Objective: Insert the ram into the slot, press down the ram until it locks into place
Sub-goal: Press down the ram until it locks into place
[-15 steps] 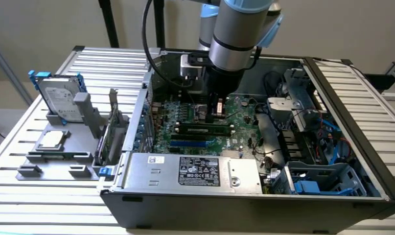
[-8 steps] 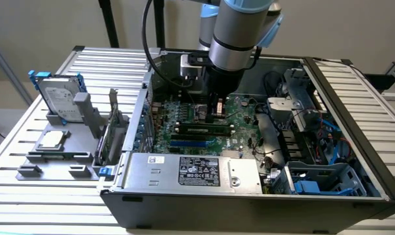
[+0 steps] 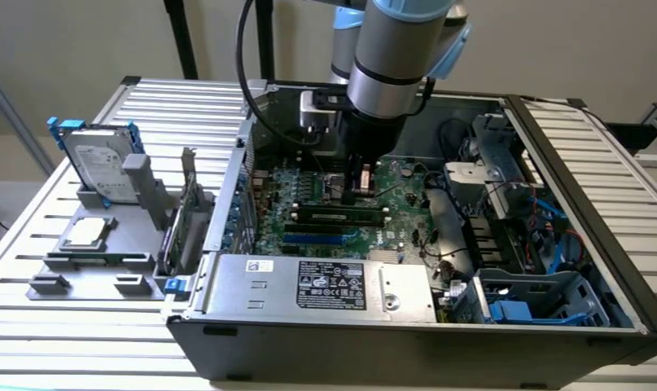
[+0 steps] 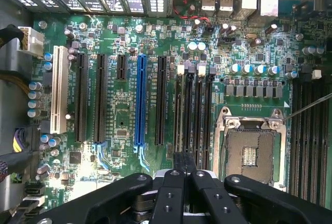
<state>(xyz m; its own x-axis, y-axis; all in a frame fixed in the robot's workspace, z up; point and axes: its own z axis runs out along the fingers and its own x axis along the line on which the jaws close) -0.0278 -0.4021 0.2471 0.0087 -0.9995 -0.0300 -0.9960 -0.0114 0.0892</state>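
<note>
ram (image 3: 334,217) stands upright in black slot (image 4: 182,110), next to blue slot (image 3: 317,239) inside open case (image 3: 306,342). tool (image 4: 184,164) pinched closed, nothing seen between tips, poised over ram's top edge. insertion looks done; end clips (image 3: 385,211) unclear, so locking press judged unfinished.
</note>
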